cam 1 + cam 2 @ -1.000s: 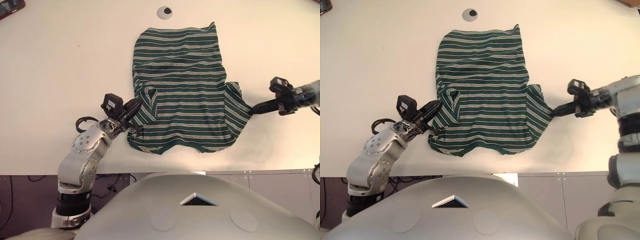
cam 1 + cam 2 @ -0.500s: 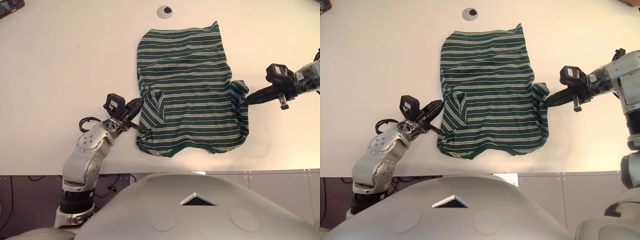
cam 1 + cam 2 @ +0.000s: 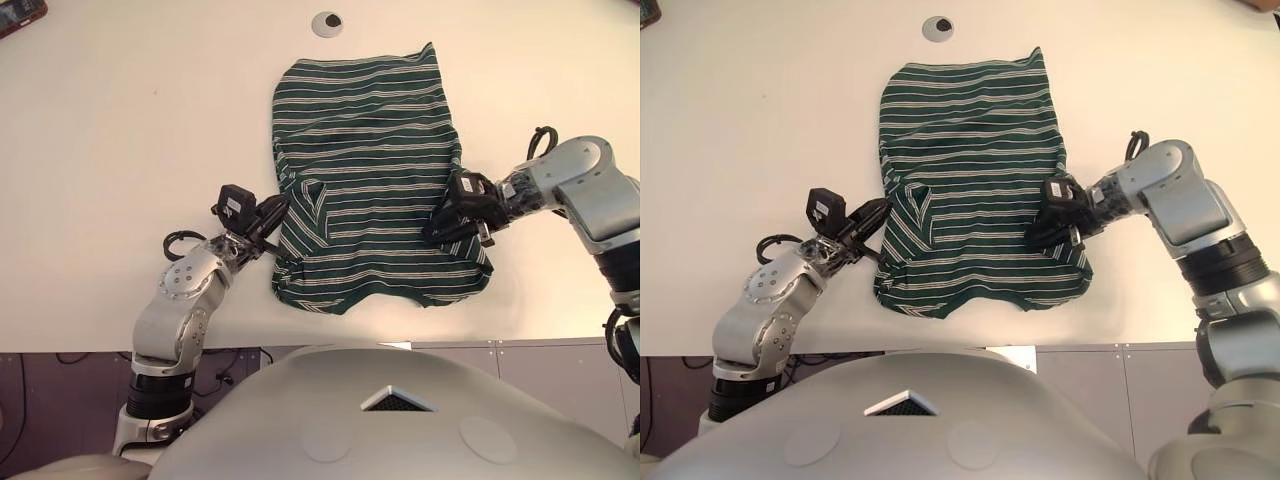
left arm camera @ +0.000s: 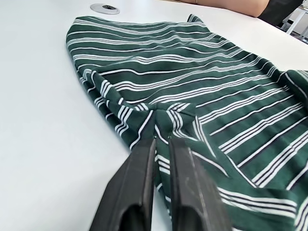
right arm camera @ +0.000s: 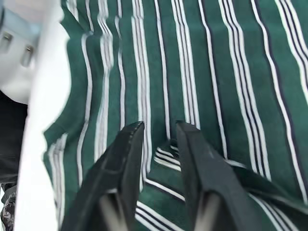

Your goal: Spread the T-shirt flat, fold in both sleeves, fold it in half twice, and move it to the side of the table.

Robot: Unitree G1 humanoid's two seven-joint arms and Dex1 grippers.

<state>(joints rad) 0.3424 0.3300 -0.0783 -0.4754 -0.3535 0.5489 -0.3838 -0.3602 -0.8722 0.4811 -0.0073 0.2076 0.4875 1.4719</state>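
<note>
The green striped T-shirt (image 3: pixel 370 130) lies on the white table (image 3: pixel 120 130), its neckline toward me. My left gripper (image 3: pixel 283 204) sits at the shirt's left edge, shut on a small fold of fabric (image 4: pixel 161 120) at its fingertips (image 4: pixel 150 144). My right gripper (image 3: pixel 433 231) rests over the right half of the shirt, opening above the right sleeve, which lies folded inward on the body. In the right wrist view a bunched fold (image 5: pixel 166 154) sits between the two dark fingers (image 5: pixel 125 154).
A round grey grommet (image 3: pixel 327 24) sits in the table beyond the shirt's far end. A dark object (image 3: pixel 20 12) lies at the far left corner. The table's front edge (image 3: pixel 80 347) runs close below the shirt's neckline.
My right gripper has swung left from beside the table's right part, carrying the right sleeve over the shirt's body. The left gripper and the shirt's left edge shifted slightly right.
</note>
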